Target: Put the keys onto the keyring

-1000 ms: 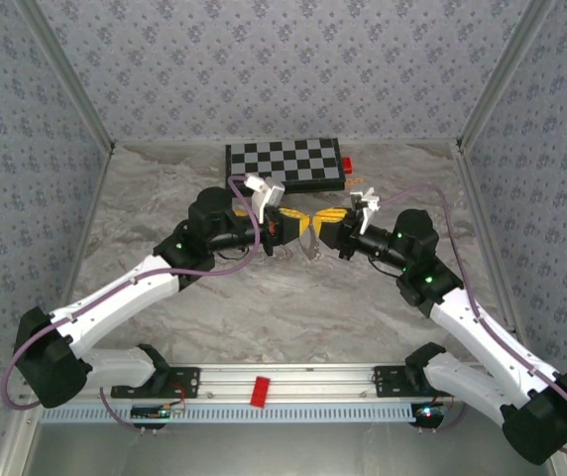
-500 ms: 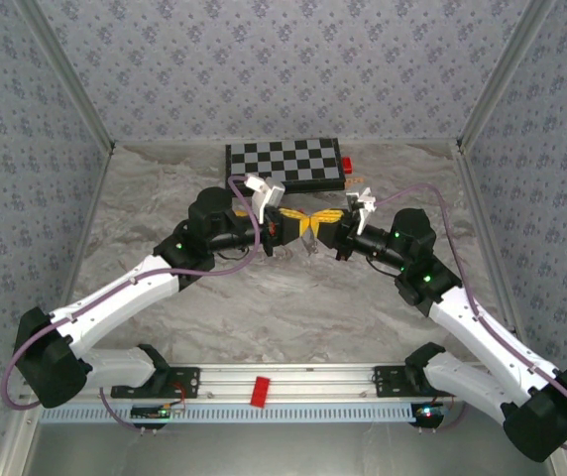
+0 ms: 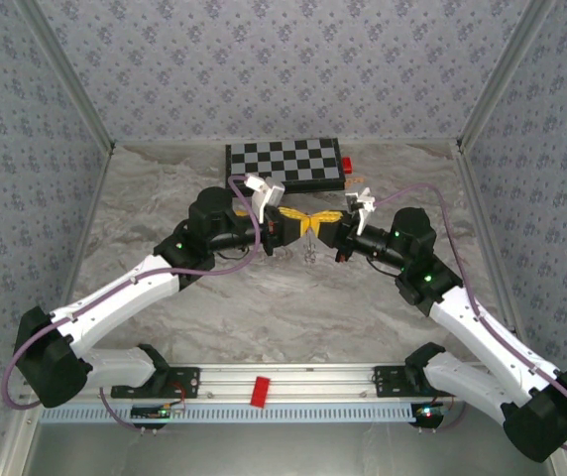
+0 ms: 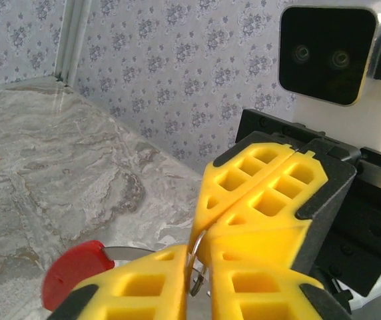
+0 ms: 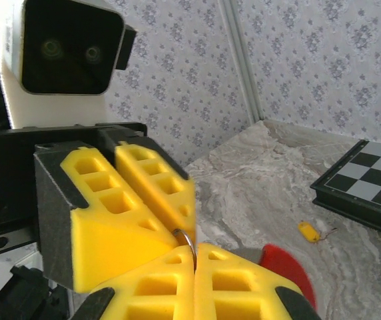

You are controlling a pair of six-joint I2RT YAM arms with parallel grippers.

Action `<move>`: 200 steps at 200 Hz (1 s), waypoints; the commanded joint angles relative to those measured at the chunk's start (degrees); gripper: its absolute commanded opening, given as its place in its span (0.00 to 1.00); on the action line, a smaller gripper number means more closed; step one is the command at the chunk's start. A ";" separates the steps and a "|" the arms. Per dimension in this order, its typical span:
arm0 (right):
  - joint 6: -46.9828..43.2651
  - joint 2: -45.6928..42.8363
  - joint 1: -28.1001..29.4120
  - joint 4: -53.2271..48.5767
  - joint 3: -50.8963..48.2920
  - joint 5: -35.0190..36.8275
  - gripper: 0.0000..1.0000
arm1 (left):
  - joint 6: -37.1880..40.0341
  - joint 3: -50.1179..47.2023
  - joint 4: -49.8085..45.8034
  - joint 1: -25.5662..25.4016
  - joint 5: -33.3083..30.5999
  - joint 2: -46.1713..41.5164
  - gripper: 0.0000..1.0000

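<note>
The two claws meet tip to tip above the middle of the worktop (image 3: 264, 307), a little toward its far edge. The keyring (image 5: 186, 238) is caught between them, clear of the surface. It is a thin loop of grey metal wire with one short, rounded red section (image 4: 77, 272) jutting from its rim.

The right claw (image 5: 194, 252) is fully closed. Its pads (image 5: 244, 283) press flat together and the wire runs into the seam between them, so it has the keyring pinched. The left claw (image 4: 197, 259) is nearly closed: a narrow slit shows between its pads and the wire sits in that slit. I cannot tell whether they grip it or only flank it. All four pads are bright yellow wedges moulded with a grid of square pockets and backed by black holders.

The key (image 5: 307, 231) — a tiny yellow-orange piece with a thin thread-like tail — lies flat on the worktop near the far edge. It is just in front of the left end of the chessboard (image 3: 285, 164) and well apart from the claws. The chessboard is a flat black-and-white panel in a dark frame, lying along the far edge. The worktop has a matt, grey marbled pattern.
</note>
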 commanded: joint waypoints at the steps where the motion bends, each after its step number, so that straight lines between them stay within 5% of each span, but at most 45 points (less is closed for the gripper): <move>1: 0.98 -1.47 -0.54 1.69 0.35 -1.84 0.00 | -0.44 -0.27 2.53 0.46 1.44 -1.04 0.23; 117: 2.33 -2.02 -1.94 3.08 -0.23 -2.98 0.00 | -10.61 -4.49 14.39 4.48 8.19 -2.04 0.25; 140: 2.48 -1.93 -2.32 3.71 -0.45 -3.40 0.00 | -11.52 -4.22 15.21 4.56 9.61 -1.23 0.35; 200: 7.34 0.29 -5.45 10.44 -0.62 -10.14 0.00 | -12.99 -3.38 16.63 5.09 11.59 0.42 0.36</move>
